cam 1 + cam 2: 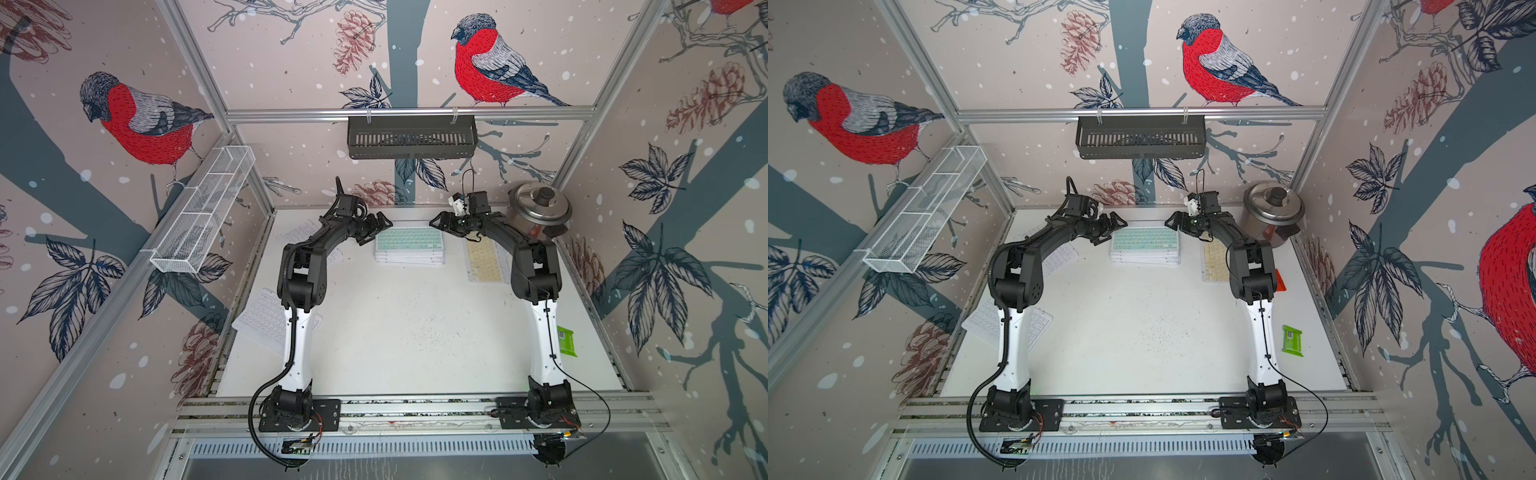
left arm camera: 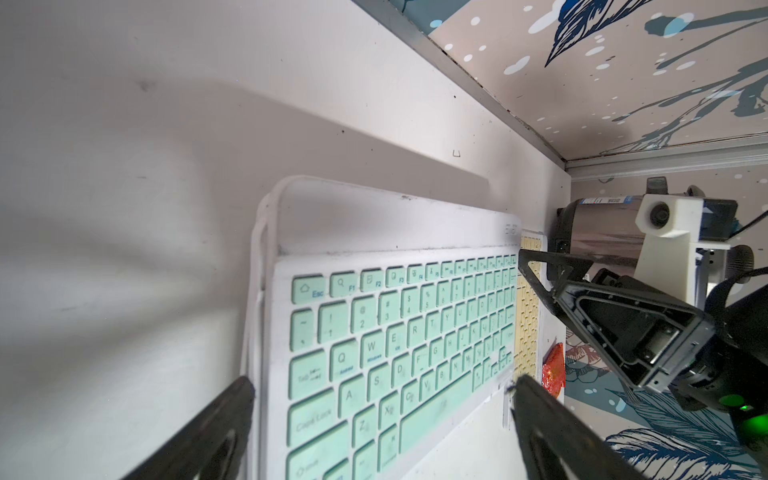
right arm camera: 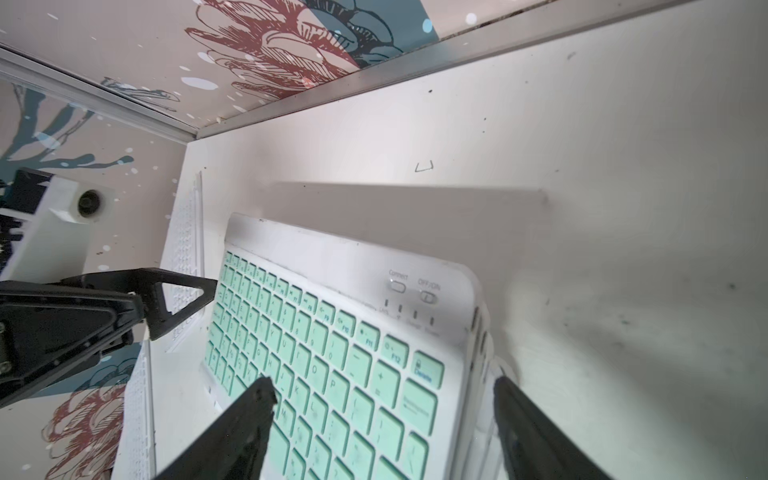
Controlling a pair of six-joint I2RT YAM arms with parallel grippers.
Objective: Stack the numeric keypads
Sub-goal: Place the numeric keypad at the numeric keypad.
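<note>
Where the two arms meet at the far middle of the white, lightly speckled tabletop (image 1: 415,340), the stacked numeric keypads (image 1: 409,255) lie flat. They are thin rectangular slabs with white plastic frames and rounded corners, their near edges slightly staggered. The top keypad (image 2: 395,353) carries mint-green square keys with dark legends, and its frame is scuffed grey along the rim. The left gripper (image 1: 379,232), of black angular plastic, stands with jaws spread wide at one short end of the stack, gripping nothing. The right gripper (image 1: 439,227) is likewise spread at the opposite end, one finger (image 3: 249,419) over the keys and the other beside the stack's edge. A yellow-keyed keypad (image 1: 484,259) lies loose beside the right arm, and a white-keyed keypad (image 1: 259,320) lies near the left edge, partly under the left arm. A polished steel lidded pot (image 1: 540,208) occupies the far right corner.
</note>
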